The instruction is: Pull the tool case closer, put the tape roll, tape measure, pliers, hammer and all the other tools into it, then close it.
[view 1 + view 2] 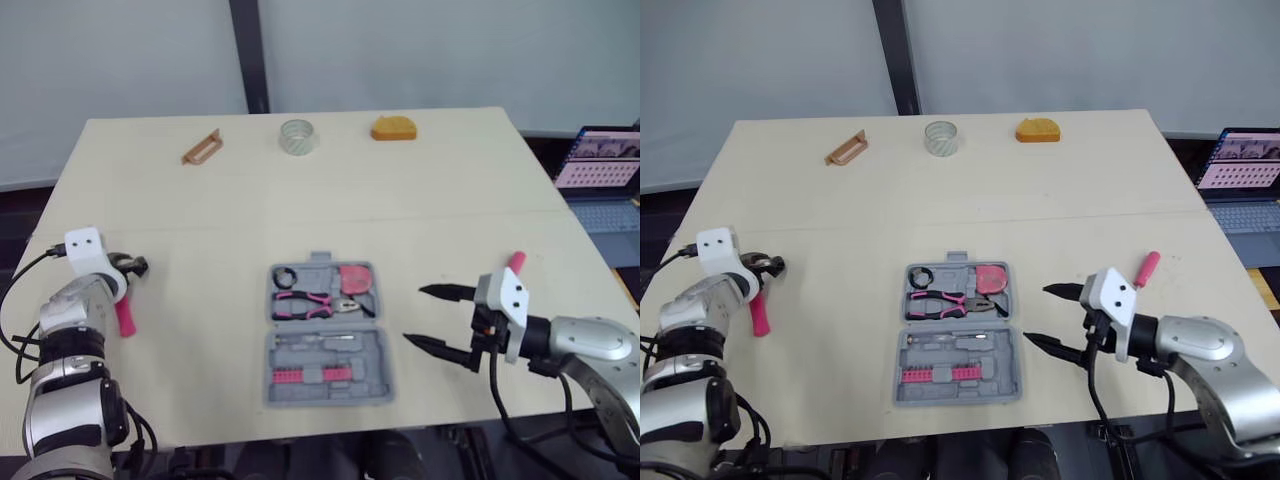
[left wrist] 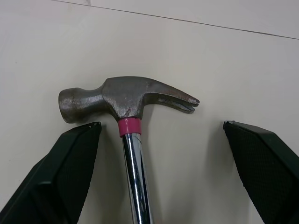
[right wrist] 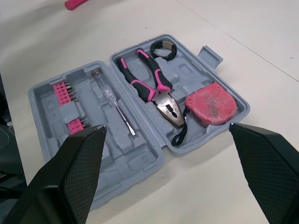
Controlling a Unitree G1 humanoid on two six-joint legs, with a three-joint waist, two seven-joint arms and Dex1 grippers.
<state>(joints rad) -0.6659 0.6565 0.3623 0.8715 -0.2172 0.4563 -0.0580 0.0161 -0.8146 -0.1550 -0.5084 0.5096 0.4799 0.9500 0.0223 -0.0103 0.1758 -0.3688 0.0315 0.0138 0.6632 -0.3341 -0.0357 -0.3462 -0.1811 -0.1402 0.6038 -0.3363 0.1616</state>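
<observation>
Table: pale wooden top [image 1: 200, 200], grey wall behind it.
Tool case [image 1: 375, 385]: lies open in the middle, toward my side.
My right gripper [image 1: 413, 314]: fingers wide apart, empty, just beside the case.
My left gripper [image 2: 161, 125]: fingers apart, hammer shaft between them.
Hammer [image 2: 124, 95]: flat on the table, far left.
Pliers [image 3: 149, 86], tape measure [image 3: 210, 105]: inside the case.
Tape roll [image 1: 299, 136]: upright at the far edge.
Screwdriver [image 1: 1147, 268]: near my right wrist.
</observation>
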